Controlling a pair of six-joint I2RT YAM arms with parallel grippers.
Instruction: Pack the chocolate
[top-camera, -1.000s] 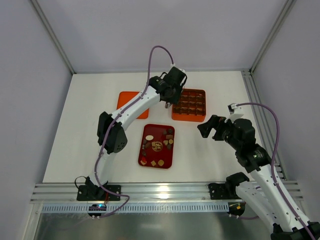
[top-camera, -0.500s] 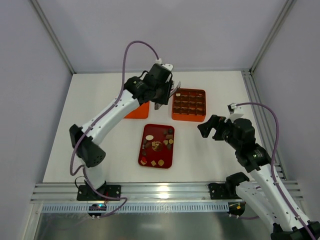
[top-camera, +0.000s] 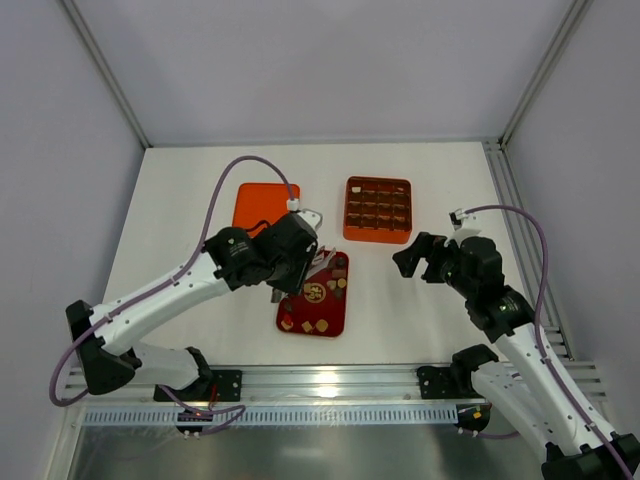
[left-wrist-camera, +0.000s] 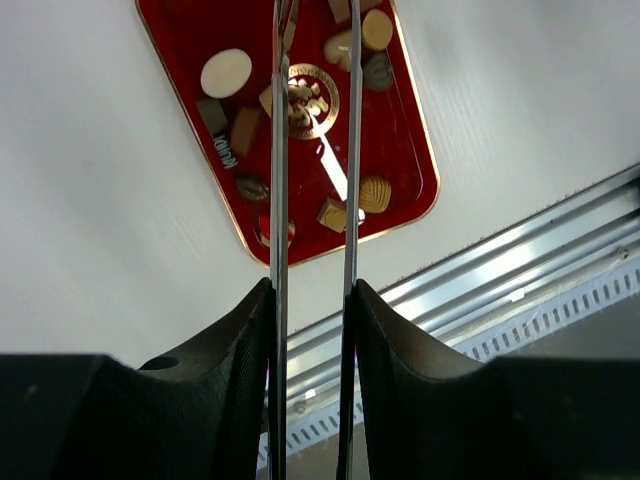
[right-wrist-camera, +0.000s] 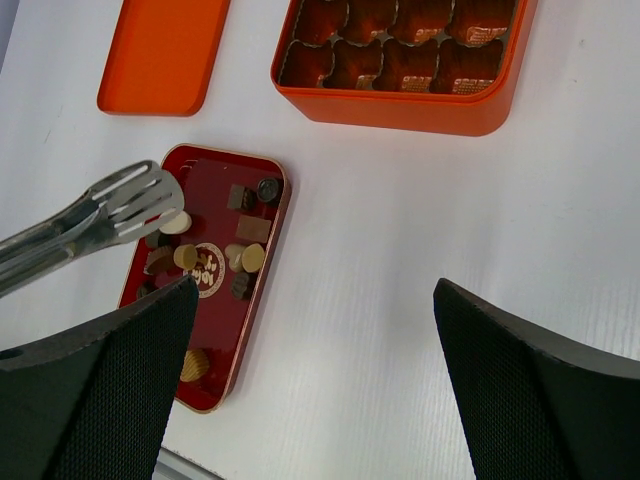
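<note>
The chocolate (top-camera: 318, 293) is several small brown, tan and cream pieces lying on a dark red tray (top-camera: 343, 318). The same pieces (left-wrist-camera: 226, 73) show in the left wrist view, and in the right wrist view (right-wrist-camera: 245, 257). My left gripper (top-camera: 300, 268) (left-wrist-camera: 312, 290) is shut on metal tongs (left-wrist-camera: 280, 150). The tongs' tips (right-wrist-camera: 140, 200) hover over the tray's far left end, beside a cream round piece; I see nothing between them. My right gripper (top-camera: 420, 258) (right-wrist-camera: 315, 290) stands open and empty above bare table, right of the tray.
An orange box (top-camera: 378, 239) with a grid of cells, nearly all empty, with a pale piece in the far left one, stands behind the tray to the right. Its flat orange lid (top-camera: 262, 205) lies behind the tray to the left. A metal rail (left-wrist-camera: 520, 270) runs along the near table edge.
My left arm has swung with the tongs from beside the orange box back toward me, and the tongs now hang over the red tray. The right arm has barely moved.
</note>
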